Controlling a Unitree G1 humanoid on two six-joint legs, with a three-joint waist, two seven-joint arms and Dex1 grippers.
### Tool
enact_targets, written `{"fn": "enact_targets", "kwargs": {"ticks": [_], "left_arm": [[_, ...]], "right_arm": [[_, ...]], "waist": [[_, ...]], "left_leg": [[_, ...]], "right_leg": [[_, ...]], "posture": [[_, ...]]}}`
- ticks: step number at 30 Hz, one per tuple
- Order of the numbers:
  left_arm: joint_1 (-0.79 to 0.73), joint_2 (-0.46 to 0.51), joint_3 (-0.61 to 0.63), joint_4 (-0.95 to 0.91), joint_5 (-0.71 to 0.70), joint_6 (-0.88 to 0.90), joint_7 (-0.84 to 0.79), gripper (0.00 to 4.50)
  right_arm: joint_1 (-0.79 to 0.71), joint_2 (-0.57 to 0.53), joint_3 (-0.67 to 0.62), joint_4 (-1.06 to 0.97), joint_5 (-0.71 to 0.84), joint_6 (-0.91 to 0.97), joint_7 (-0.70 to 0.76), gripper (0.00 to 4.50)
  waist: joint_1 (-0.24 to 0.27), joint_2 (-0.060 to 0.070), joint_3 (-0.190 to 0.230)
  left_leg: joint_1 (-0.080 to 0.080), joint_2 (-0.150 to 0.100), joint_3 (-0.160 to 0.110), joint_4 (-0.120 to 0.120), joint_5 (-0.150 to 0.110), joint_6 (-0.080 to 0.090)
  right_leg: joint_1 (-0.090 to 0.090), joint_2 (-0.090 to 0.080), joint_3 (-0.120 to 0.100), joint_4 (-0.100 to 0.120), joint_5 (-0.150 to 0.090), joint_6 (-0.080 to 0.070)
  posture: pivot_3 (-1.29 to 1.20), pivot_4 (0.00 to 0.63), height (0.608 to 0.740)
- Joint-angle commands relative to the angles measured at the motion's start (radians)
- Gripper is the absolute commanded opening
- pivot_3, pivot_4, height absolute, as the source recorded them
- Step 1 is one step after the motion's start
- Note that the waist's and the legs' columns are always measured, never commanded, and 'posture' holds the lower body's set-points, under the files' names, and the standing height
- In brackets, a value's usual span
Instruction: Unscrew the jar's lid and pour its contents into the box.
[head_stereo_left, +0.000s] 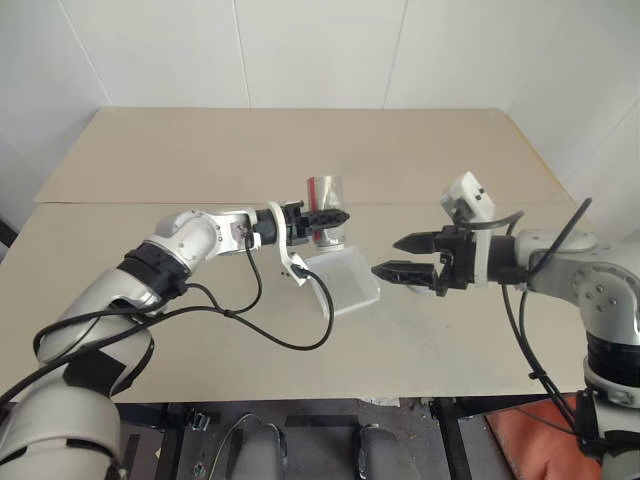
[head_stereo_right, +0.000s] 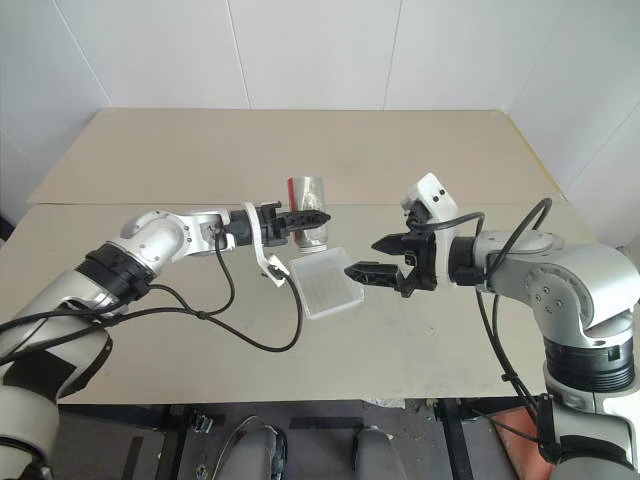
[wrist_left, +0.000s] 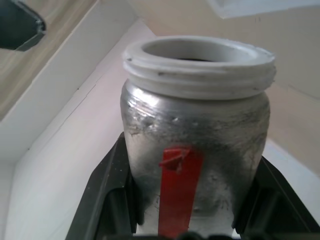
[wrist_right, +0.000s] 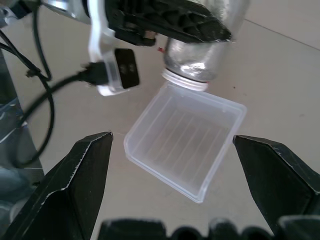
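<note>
Both pincers differ: left grasps inverted jar, half-hiding it above box; right released

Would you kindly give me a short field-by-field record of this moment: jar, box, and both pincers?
jar: silvery jar with a red mark, lid off, turned mouth-down over the box's far edge
box: clear plastic box on the table, nothing visible inside
left pincer: left pincer shut on the jar's sides
right pincer: right pincer open, holding nothing, beside the box
contents: none visible in the box or at the jar's mouth
</note>
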Motion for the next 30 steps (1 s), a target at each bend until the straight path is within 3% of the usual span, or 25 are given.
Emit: {"fn": "enact_targets", "kwargs": {"ticks": [1,8,11,16,19,22,27,30], "left_arm": [[-0.013,-0.003,-0.009,-0.045,0.025,0.067,0.046,1.92],[0.026,0.015,-0.001,-0.079,-0.021,0.051,0.036,1.92],[0.043,0.012,0.049,-0.064,-0.126,0.025,-0.015,1.92],[0.144,-0.03,0.264,-0.014,-0.61,-0.001,-0.307,1.92],[0.224,-0.077,0.432,-0.056,-0.947,0.098,-0.54,1.92],[0.335,-0.183,0.637,-0.217,-1.364,0.449,-0.817,1.92],[0.454,-0.246,0.814,-0.394,-1.65,0.791,-0.948,1.92],[0.51,-0.272,0.874,-0.428,-1.748,0.866,-0.973,1.92]], "right_arm": [[-0.015,0.005,-0.045,-0.032,0.032,-0.011,-0.012,4.47],[0.005,0.004,-0.054,-0.057,0.045,-0.019,-0.032,4.47],[0.013,0.004,-0.053,-0.064,0.047,-0.027,-0.039,4.47],[0.028,-0.003,-0.055,-0.079,0.033,-0.071,-0.036,4.47],[0.044,-0.021,-0.051,-0.08,0.023,-0.101,-0.02,4.47],[0.051,-0.03,-0.035,-0.077,0.012,-0.132,-0.009,4.47],[0.034,-0.019,-0.028,-0.068,0.01,-0.145,-0.012,4.47],[0.028,-0.016,-0.029,-0.067,0.017,-0.149,-0.011,4.47]], "waist": [[0.001,0.0,0.0],[0.001,0.0,0.0],[0.003,0.0,0.0],[0.0,0.0,0.0],[-0.001,0.0,0.0],[-0.003,0.0,0.0],[-0.014,0.0,0.0],[-0.019,0.0,0.0]], "left_leg": [[0.0,0.0,0.0,0.0,0.0,0.0],[0.0,0.0,0.0,0.0,0.0,0.0],[0.0,-0.001,0.0,0.0,0.0,0.0],[0.0,0.0,0.0,0.001,0.0,0.0],[0.0,0.0,0.0,0.002,0.0,0.0],[0.0,0.0,0.0,0.004,0.0,0.0],[0.001,0.001,-0.002,0.008,0.0,0.0],[0.001,0.0,-0.003,0.009,0.0,0.0]], "right_leg": [[0.0,0.0,0.0,0.0,0.0,0.0],[0.0,-0.001,0.0,0.0,0.0,0.0],[0.0,-0.001,0.0,0.0,0.0,0.0],[0.0,-0.001,0.0,0.0,0.0,0.0],[0.0,-0.001,0.0,0.0,0.0,0.0],[0.001,-0.001,-0.001,0.001,0.0,0.0],[0.004,0.0,-0.001,0.0,0.0,0.0],[0.005,0.0,-0.001,0.0,0.0,0.0]], "posture": [[0.0,0.15,0.74],[0.0,0.15,0.74],[0.0,0.15,0.74],[0.0,0.15,0.74],[0.0,0.15,0.74],[0.0,0.15,0.74],[0.0,0.15,0.74],[0.0,0.15,0.74]]}}
